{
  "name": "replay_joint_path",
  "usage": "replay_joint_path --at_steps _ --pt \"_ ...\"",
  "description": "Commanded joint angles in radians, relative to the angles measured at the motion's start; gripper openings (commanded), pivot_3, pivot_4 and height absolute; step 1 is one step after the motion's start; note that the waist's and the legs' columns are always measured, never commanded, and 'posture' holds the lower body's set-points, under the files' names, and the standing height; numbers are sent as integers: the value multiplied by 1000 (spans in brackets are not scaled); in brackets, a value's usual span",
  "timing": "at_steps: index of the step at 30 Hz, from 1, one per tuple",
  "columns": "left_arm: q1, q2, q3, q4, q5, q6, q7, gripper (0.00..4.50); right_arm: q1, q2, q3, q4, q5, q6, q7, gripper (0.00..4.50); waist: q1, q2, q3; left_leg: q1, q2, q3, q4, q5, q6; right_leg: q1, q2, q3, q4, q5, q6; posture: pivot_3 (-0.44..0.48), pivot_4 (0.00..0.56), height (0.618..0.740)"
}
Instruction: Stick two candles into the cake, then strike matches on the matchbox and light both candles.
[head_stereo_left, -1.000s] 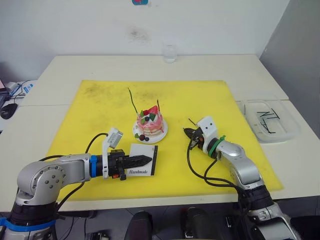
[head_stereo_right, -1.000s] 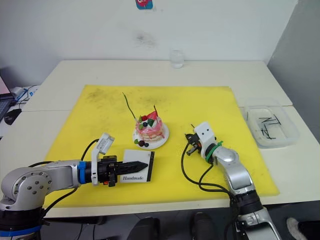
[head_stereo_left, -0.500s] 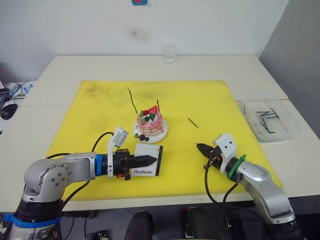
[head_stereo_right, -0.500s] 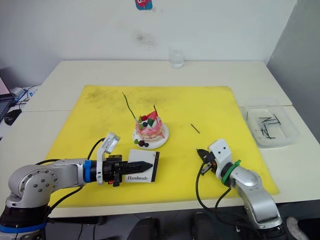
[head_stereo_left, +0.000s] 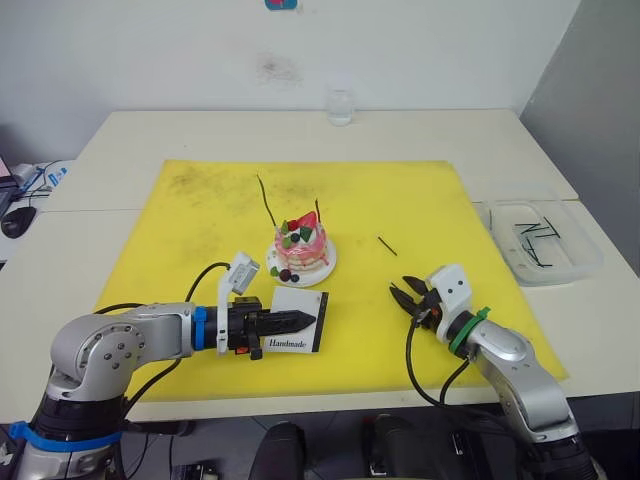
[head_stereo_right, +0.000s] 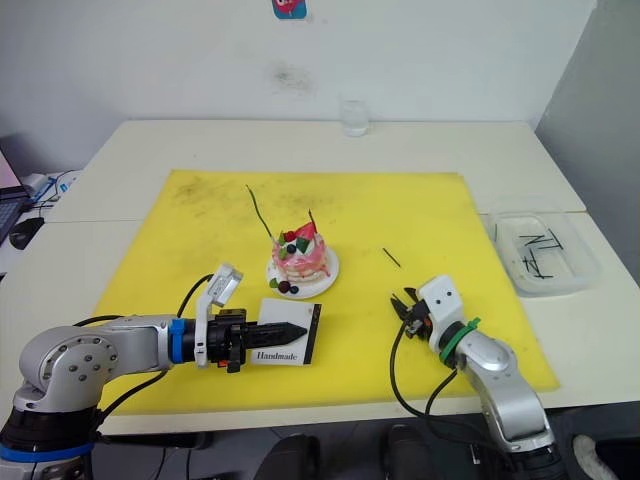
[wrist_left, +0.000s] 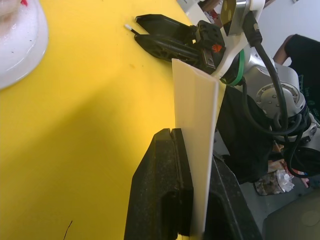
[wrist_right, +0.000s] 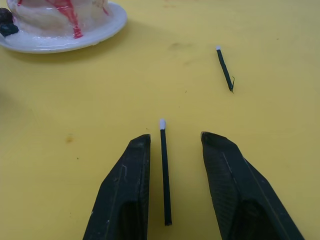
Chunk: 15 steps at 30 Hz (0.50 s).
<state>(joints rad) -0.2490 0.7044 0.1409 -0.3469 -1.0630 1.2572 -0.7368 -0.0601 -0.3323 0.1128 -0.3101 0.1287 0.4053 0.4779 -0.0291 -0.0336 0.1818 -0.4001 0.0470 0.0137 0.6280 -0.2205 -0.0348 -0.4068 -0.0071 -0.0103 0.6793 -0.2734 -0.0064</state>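
While a yellow mat (head_stereo_left: 400, 190) covers the white table (head_stereo_left: 250, 130), the cake (head_stereo_left: 301, 250) stands mid-mat with two candles (head_stereo_left: 265, 201) stuck in it. The left gripper (head_stereo_left: 285, 321) is clamped on the matchbox (head_stereo_left: 297, 334). The right gripper (wrist_right: 172, 190), fingers apart, straddles one match (wrist_right: 164, 172); another match (head_stereo_left: 386, 245) lies beyond, unobstructed.

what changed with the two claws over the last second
The right claw pulled back from beside the cake toward the mat's near edge and opened; a match now lies on the mat between its fingers, and another match lies where the claw was. The left claw shifted the matchbox slightly to the right, staying shut on it. The cake and both candles stayed put.
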Motion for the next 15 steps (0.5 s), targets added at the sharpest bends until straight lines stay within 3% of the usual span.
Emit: replay_joint_path --at_steps 1,8,11,14,15 --pt "-7 7 3 -10 -13 -6 -11 0 -12 0 13 10 -18 -28 -7 1713 0 0 0 0 0 0 0 0 0 0 0 0 0 0 0 0 150 740" --pt "-3 5 3 -9 -10 -9 -9 0 -19 15 17 25 -24 -26 -14 1713 0 0 0 0 0 0 0 0 0 0 0 0 1 0 0 0 150 740" --pt "-2 4 3 -8 -10 -10 -9 0 -19 24 20 28 -23 -30 -13 1174 0 0 0 1 0 0 0 0 0 0 0 0 1 0 0 0 150 740" --pt "0 4 2 -8 -11 -8 -9 0 -17 29 24 28 -28 -30 -10 129 0 0 0 1 0 0 0 0 0 0 0 0 1 0 0 0 150 740" --pt "0 4 2 -7 -11 -8 -10 0 -18 30 24 29 -29 -30 -9 25 0 0 0 1 0 0 0 0 0 0 0 0 1 0 0 0 150 740"
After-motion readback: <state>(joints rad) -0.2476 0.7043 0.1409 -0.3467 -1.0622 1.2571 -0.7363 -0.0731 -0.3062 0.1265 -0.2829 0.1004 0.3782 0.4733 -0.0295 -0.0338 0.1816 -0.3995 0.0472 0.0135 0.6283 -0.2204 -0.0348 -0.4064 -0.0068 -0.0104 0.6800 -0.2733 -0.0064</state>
